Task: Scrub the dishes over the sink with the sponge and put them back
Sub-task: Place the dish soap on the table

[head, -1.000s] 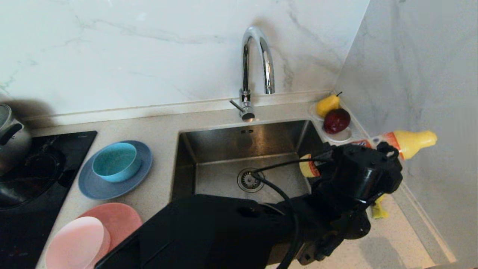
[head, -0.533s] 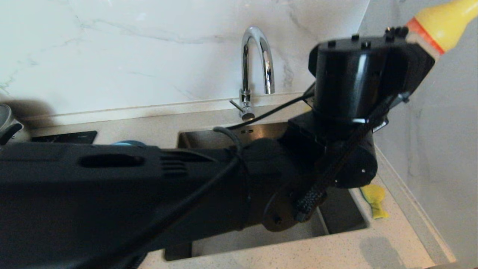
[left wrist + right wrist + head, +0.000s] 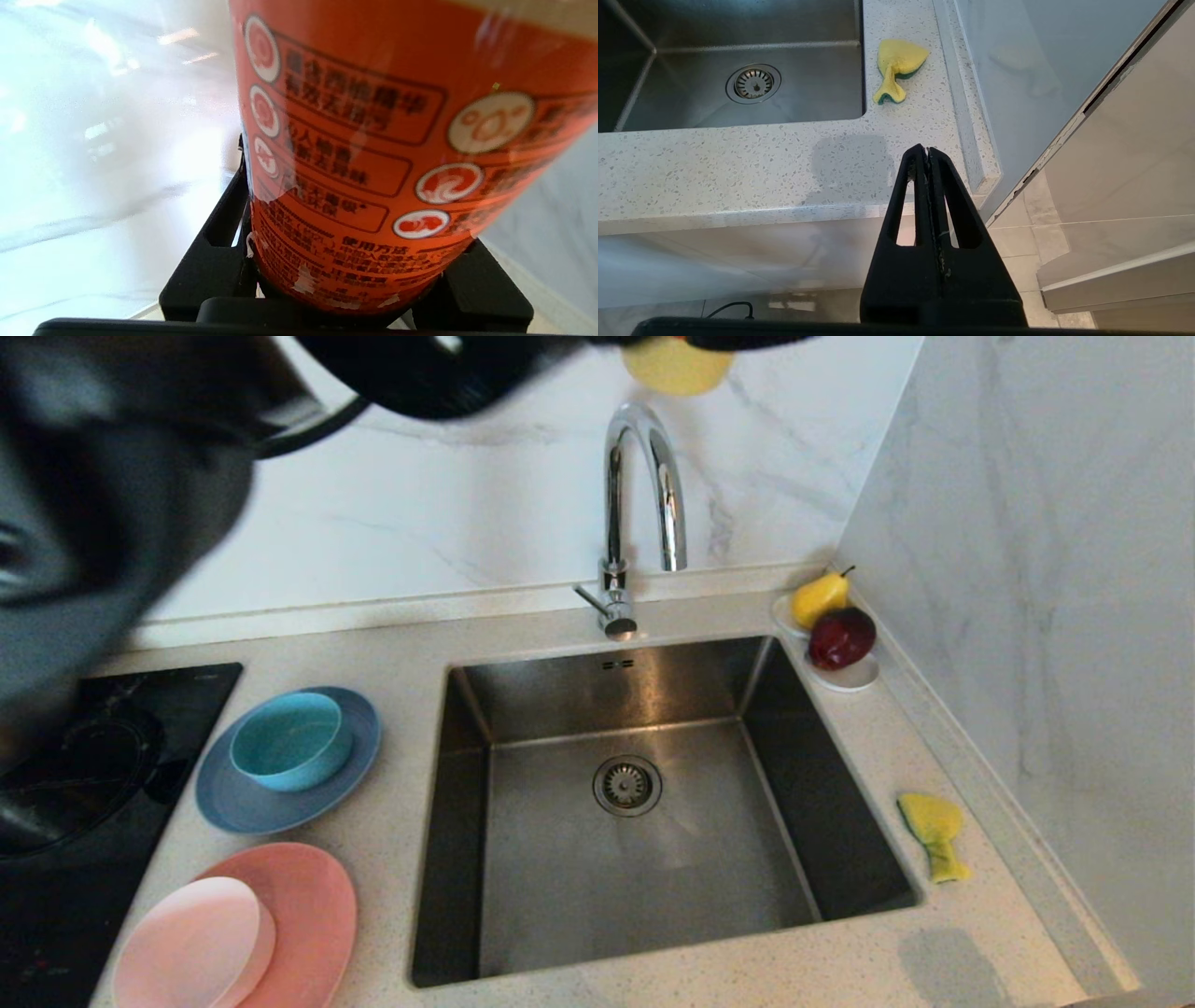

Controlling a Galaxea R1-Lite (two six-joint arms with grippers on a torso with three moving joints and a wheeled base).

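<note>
Orange bottle (image 3: pixel 373 154) with white circle icons, dark print. Yellow sponge (image 3: pixel 934 831), green underside. Grey-blue plate (image 3: pixel 359 747), teal bowl (image 3: pixel 289 739), salmon plate (image 3: pixel 317 915), pale pink bowl (image 3: pixel 191 943). Steel sink (image 3: pixel 560 896).

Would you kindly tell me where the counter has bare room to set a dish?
Free: the front strip before the sink. Crowded: left, grey-blue plate and salmon-pink plate; right, sponge and fruit saucer.

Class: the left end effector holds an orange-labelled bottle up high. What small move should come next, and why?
Probably bring the bottle, gripped by the left end effector, further left, away from the sink: no dish is in the basin yet, and the sponge lies untouched on the counter beside it.
</note>
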